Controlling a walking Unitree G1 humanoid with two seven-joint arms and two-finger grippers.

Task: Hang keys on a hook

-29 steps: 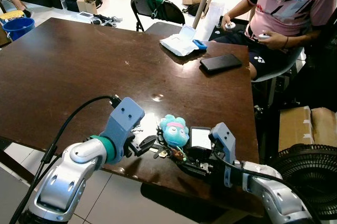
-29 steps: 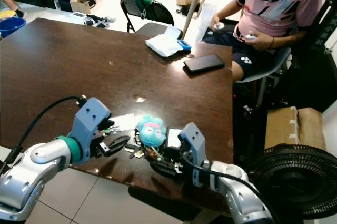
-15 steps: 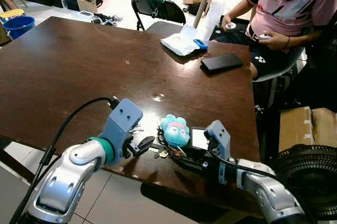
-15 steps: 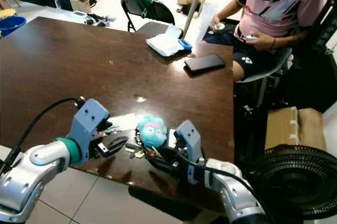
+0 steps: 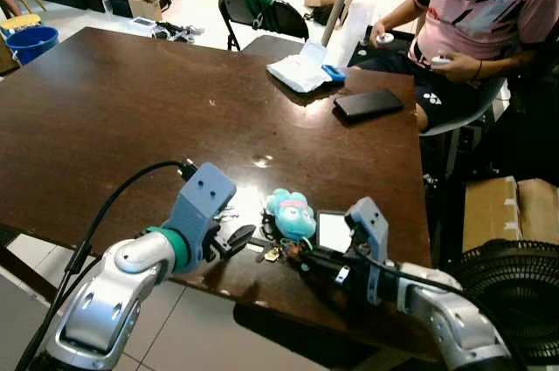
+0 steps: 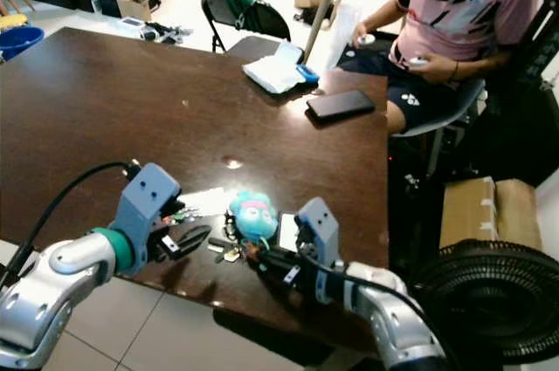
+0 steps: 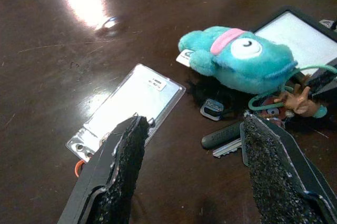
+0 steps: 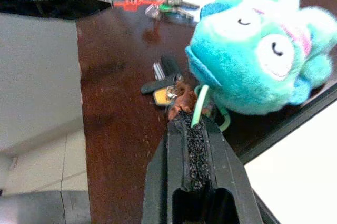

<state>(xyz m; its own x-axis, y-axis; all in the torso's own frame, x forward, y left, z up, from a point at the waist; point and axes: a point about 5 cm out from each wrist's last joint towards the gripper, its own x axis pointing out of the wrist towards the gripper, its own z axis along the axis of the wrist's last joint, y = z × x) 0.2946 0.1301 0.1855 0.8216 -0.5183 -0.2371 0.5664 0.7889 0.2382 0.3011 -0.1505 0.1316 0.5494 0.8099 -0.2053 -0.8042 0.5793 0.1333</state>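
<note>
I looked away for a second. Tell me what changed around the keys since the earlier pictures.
The right gripper drew back a little toward the table edge, shut on the green loop of the teal plush toy; the toy shifted slightly with it. The left gripper stayed open beside the bunch, and the clear card holder did not move.

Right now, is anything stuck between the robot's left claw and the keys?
No. The left gripper is open, its jaws apart over bare table, with the keys lying just ahead between them. A clear card holder lies beside one jaw, off the path. The right gripper is already shut on the teal plush toy's green loop.
</note>
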